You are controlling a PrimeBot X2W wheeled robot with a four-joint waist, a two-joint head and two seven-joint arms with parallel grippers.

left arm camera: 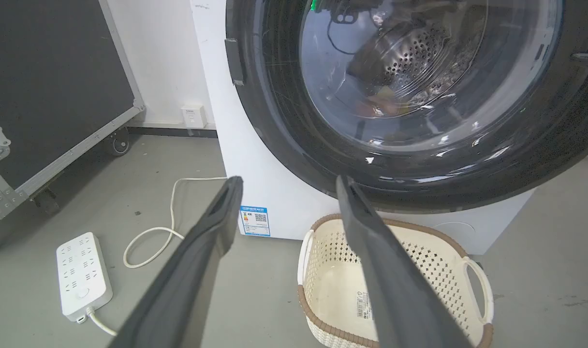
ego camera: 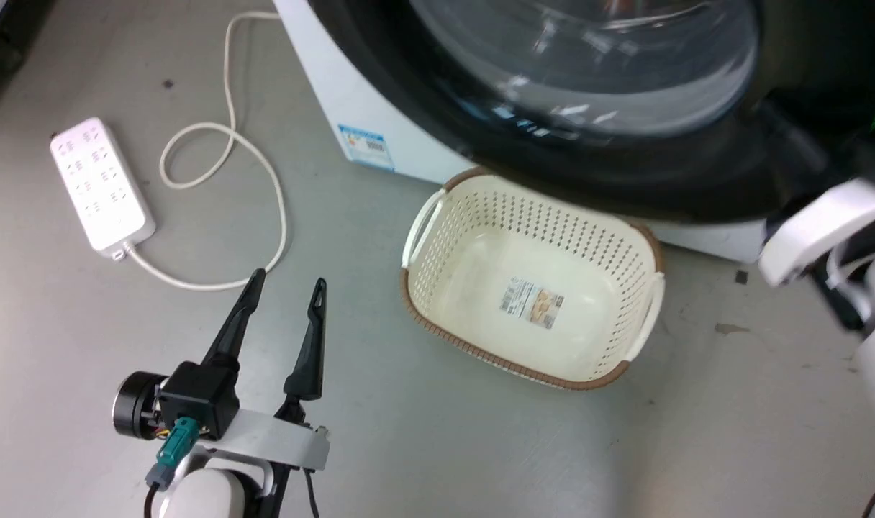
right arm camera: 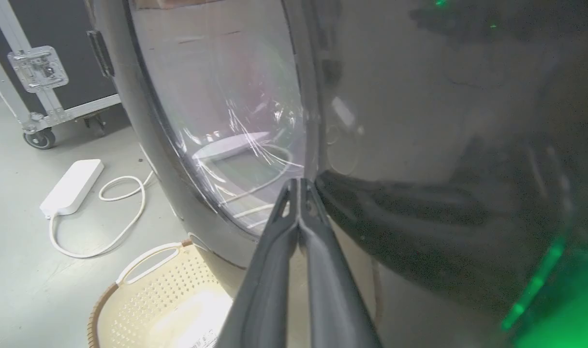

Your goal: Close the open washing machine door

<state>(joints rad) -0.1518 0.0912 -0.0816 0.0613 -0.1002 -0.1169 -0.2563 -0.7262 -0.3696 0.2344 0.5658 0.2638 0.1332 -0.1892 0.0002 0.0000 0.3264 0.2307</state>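
**Operator:** Where does the door stand?

**Spotter:** Your right claw (right arm camera: 299,184) has its fingers (right arm camera: 270,270) pressed together on nothing. The washing machine door (left arm camera: 410,96) stands straight ahead of its tips, which sit where the clear bowl window (right arm camera: 216,96) meets the black ring (right arm camera: 144,140). I cannot tell whether they touch it. Your left claw (left arm camera: 289,180) is spread wide and empty. From there the door still stands out from the washing machine (left arm camera: 255,159) up ahead, partly open, so it is not latched.

**Operator:** What can go wrong?

**Spotter:** You push with a narrow point on glossy, bulging glass. Press off-centre and the tips may skid sideways along the curve. The door then gets only a glancing shove and, I'd judge, bounces back unlatched. The ring looks a safer place to push than the window.

**Operator:** Anything in the way?

**Spotter:** A cream perforated basket (right arm camera: 178,275) lies on the floor (right arm camera: 23,241) below your right claw and to its left, right under the door's lower edge. Drop your wrist and you may clip its rim. Beyond your left claw's tips lie a white power strip (ego camera: 101,185) and its looped cord (ego camera: 229,137). A black flight case on castors (left arm camera: 57,72) stands further left. I judge none of these blocks the door.
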